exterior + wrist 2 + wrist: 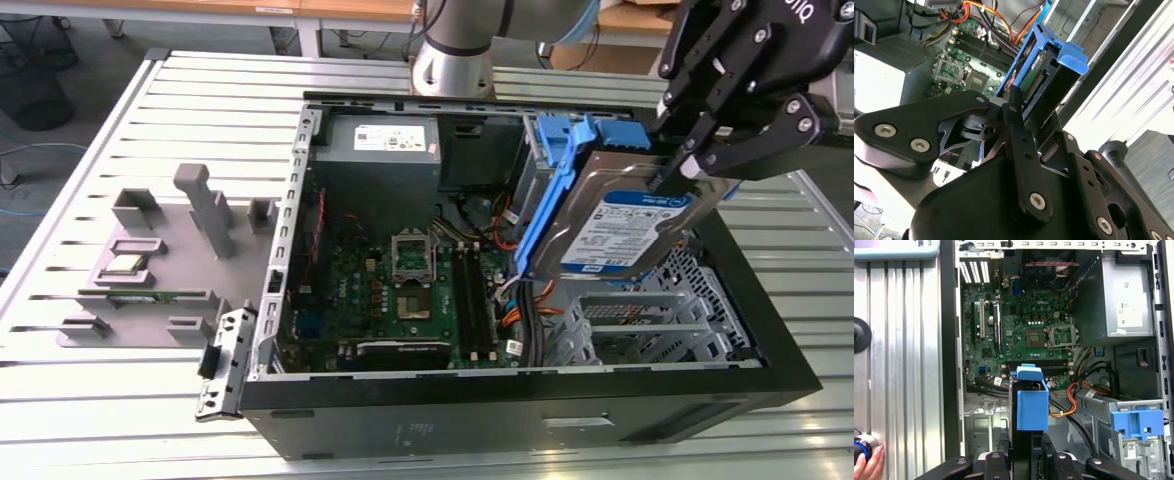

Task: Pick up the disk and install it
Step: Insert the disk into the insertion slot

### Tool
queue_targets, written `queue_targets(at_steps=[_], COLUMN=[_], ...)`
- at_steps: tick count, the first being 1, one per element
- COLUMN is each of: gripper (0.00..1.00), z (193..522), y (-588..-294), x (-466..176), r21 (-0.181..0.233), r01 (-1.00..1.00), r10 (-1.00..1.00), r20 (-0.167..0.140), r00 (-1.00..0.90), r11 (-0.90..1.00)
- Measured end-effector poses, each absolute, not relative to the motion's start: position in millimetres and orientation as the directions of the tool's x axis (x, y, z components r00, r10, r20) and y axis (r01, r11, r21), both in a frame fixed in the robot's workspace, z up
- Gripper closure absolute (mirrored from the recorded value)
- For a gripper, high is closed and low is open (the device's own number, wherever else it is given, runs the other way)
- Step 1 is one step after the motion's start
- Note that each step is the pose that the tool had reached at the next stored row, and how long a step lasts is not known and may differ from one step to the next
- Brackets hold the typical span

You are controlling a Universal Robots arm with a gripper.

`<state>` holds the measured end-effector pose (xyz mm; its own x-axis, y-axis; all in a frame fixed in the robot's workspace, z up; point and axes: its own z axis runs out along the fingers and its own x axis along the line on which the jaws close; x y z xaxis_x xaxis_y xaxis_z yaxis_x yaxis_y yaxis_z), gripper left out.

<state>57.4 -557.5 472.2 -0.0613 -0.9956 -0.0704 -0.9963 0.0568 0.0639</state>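
Matte black gripper (683,168), silver screws (885,130), grey arm (451,60)

Matt black metal with bright steel screws: my gripper (683,165), set against the disk (625,228), brushed silver metal under a glossy paper label, framed in smooth blue plastic. The computer case (534,425) is matt black outside (bare grey sheet metal within, perforated at the drive cage (641,320)). The table (120,110) is ribbed satin aluminium; the fixtures (187,230) look matt grey plastic.
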Motion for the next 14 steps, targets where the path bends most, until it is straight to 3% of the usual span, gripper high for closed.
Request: queue_targets(at_steps=[14], gripper=[0.65], z=[471], y=[-562], x=[78], r21=[0.064], r01=[-0.996], r10=[-0.996], r20=[-0.070], r00=[-0.061], r11=[0.057])
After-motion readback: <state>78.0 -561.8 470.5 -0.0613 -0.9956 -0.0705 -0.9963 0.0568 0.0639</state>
